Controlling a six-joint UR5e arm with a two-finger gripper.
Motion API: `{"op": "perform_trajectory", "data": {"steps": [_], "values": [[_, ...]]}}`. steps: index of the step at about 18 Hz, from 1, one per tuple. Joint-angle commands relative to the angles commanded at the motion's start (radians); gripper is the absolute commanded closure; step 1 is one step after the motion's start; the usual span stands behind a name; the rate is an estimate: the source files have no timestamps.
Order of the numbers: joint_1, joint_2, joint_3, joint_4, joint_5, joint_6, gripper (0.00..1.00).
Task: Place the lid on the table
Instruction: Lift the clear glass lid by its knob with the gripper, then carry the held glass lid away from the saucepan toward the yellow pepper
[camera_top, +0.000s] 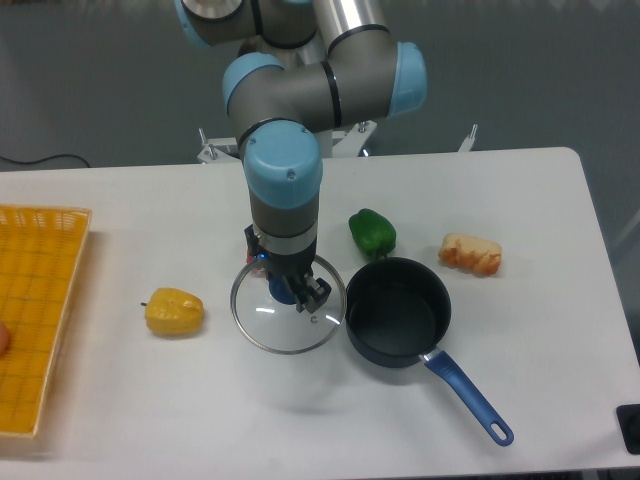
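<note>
The lid (262, 324), round clear glass with a thin metal rim, hangs level just left of the saucepan (398, 312). My gripper (290, 292) comes straight down onto its middle, and the fingers are closed around the dark blue knob. A faint shadow lies on the white table (520, 200) in front of the lid. The lid hangs well above the tabletop. The lid's right rim nearly meets the pan's rim in my view.
The saucepan's blue handle (470, 398) points toward the front right. A green pepper (372, 232) sits behind the pan, with a pinkish food item (471, 254) to its right. A yellow pepper (174, 311) lies left of the lid. A yellow-orange basket (40, 310) fills the left edge.
</note>
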Motion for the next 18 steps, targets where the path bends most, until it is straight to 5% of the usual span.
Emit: {"op": "perform_trajectory", "data": {"steps": [12,18], "values": [[-0.020,0.005,-0.008,0.002,0.038,-0.118,0.54],[-0.098,-0.002,-0.009,0.002,0.126,-0.167,0.54]]}}
